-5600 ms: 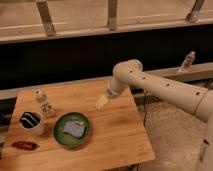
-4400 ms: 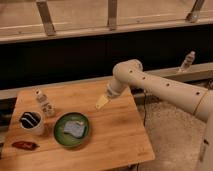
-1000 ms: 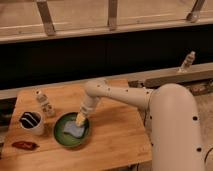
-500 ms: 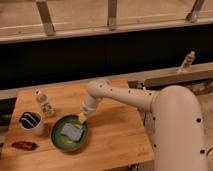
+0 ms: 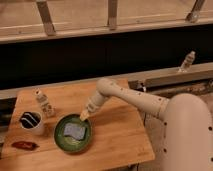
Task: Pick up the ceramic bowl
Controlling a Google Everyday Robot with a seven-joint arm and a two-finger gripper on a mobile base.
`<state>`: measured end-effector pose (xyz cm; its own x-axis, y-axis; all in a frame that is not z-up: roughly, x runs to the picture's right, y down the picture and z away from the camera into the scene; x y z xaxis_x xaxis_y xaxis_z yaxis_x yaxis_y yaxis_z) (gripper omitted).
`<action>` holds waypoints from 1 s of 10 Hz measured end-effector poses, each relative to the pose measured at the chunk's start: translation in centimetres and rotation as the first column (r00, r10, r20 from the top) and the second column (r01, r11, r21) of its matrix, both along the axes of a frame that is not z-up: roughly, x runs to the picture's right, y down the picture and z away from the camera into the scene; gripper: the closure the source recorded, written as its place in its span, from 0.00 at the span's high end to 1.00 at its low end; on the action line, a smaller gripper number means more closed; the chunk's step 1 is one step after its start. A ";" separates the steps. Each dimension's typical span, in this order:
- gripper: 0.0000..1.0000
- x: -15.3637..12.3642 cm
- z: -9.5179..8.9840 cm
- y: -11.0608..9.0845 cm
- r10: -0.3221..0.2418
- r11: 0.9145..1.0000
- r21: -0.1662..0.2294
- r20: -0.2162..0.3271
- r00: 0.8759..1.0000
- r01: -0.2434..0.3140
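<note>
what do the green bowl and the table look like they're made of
The green bowl looks like glazed ceramic: glossy surface, darker rim. The table looks like wood with a smooth finish, light brown with plank lines. The gripper is at the bowl's upper right rim.

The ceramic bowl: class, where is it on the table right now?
The ceramic bowl sits near the middle of the table, slightly to the front, right of the mug, with the gripper at its upper-right rim.

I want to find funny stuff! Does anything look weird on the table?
A bit odd: the ceramic bowl holds a bluish-grey sponge-like thing instead of food. The pincer sits at the bowl's upper right rim. Nothing looks spilled or broken.
</note>
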<state>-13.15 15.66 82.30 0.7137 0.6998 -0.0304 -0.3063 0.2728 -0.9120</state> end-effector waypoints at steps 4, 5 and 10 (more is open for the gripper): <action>0.00 0.6 -2.9 -5.6 0.027 0.997 0.069 0.067 0.997 -0.032; 0.00 1.2 -3.6 -7.5 0.032 0.994 0.106 0.058 0.998 -0.038; 0.00 3.7 -5.7 -11.9 0.080 0.974 0.211 0.009 0.997 -0.080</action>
